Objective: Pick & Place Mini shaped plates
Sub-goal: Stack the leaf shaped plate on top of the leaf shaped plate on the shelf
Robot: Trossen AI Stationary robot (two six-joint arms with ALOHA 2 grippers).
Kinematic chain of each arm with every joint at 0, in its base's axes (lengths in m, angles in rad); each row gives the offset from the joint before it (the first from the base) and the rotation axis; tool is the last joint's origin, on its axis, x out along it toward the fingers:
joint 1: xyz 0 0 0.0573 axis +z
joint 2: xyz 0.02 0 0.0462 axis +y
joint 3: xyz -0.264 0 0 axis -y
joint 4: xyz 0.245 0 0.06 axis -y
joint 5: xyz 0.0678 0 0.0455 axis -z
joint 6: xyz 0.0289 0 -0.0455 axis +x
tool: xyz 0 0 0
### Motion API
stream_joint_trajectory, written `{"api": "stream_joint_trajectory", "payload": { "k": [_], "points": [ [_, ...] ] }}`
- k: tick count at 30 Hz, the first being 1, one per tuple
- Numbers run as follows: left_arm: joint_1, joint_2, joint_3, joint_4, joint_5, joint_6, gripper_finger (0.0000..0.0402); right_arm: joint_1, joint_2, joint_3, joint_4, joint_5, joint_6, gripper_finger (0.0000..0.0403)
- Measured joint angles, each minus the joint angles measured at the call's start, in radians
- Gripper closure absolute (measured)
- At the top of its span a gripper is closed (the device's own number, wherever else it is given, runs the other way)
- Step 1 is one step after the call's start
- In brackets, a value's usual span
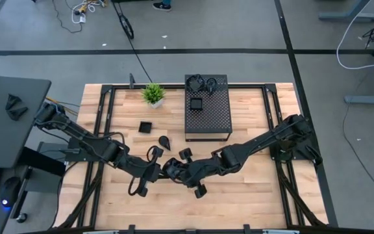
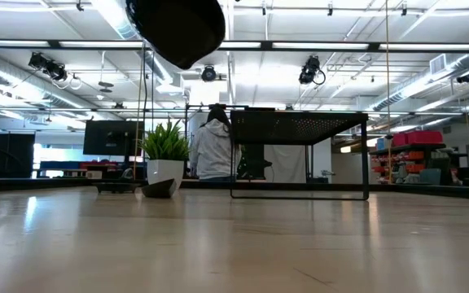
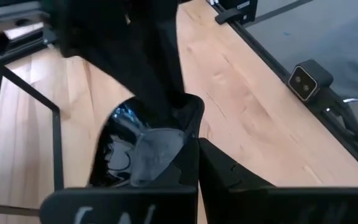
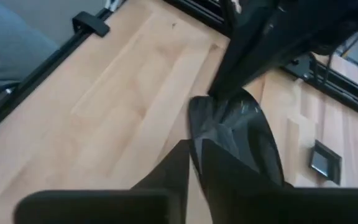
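Note:
One mini shaped plate, glossy black with a raised rim (image 3: 129, 149) (image 4: 244, 134), hangs above the table's middle between my two grippers. My left gripper (image 3: 197, 149) (image 1: 163, 170) comes at it from the table's left and is shut on it. My right gripper (image 4: 196, 146) (image 1: 177, 171) comes from the right and is shut on its other end. A square plate (image 1: 146, 127) and a teardrop plate (image 1: 164, 140) lie flat on the table farther back. Another square plate (image 1: 197, 104) lies on the perforated box. My left gripper pinches the plate's rim (image 3: 190, 118) between its two fingers, slanting down from the table's left. The plate is lifted clear of the table. My right gripper pinches the rim at the opposite end (image 4: 197, 121) between its two fingers, slanting down from the table's right, with the plate's hollow face turned sideways.
The black perforated box (image 1: 208, 120) stands at the back centre with several plates (image 1: 201, 83) at its far end. A small green potted plant (image 1: 152, 94) stands to its left. Bare wood lies toward the near edge. In the low view a person (image 2: 214, 150) stands beyond the table.

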Motion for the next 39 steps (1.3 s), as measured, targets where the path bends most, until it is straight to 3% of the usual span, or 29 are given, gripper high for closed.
{"api": "stream_joint_trajectory", "payload": {
  "k": [5, 11, 17, 20, 24, 26, 31, 36, 39],
  "points": [
    [-0.001, 0.0, -0.001, 0.051, -0.011, 0.052, 0.0382, 0.003, 0.0, -0.001, 0.013, -0.028, -0.008, 0.0393],
    [0.0, 0.0, -0.001, 0.136, -0.017, 0.103, 0.0306, 0.006, 0.0, -0.001, 0.013, -0.024, -0.001, 0.0393],
    [-0.011, -0.009, 0.094, -0.005, -0.051, 0.069, 0.0252, 0.03, -0.01, -0.001, -0.02, -0.013, -0.031, 0.0398],
    [-0.026, -0.014, 0.156, -0.191, -0.105, -0.017, 0.0244, 0.047, -0.04, -0.001, -0.067, 0.118, -0.126, 0.0397],
    [-0.052, -0.015, 0.168, -0.265, -0.182, -0.085, 0.025, 0.031, -0.11, -0.001, -0.135, 0.349, -0.235, 0.0396],
    [-0.068, -0.015, 0.153, -0.272, -0.22, -0.113, 0.0257, -0.014, -0.154, 0.0, -0.144, 0.396, -0.27, 0.0396],
    [-0.092, -0.014, 0.054, -0.227, -0.341, -0.214, 0.0275, -0.206, -0.222, 0.0, -0.166, 0.39, -0.342, 0.0397],
    [-0.1, -0.014, -0.086, -0.062, -0.412, -0.297, 0.0285, -0.459, -0.215, 0.0, -0.209, 0.16, -0.431, 0.0398],
    [-0.1, -0.014, -0.164, 0.061, -0.414, -0.312, 0.0286, -0.585, -0.191, 0.0, -0.21, 0.098, -0.466, 0.0398]
  ]
}}
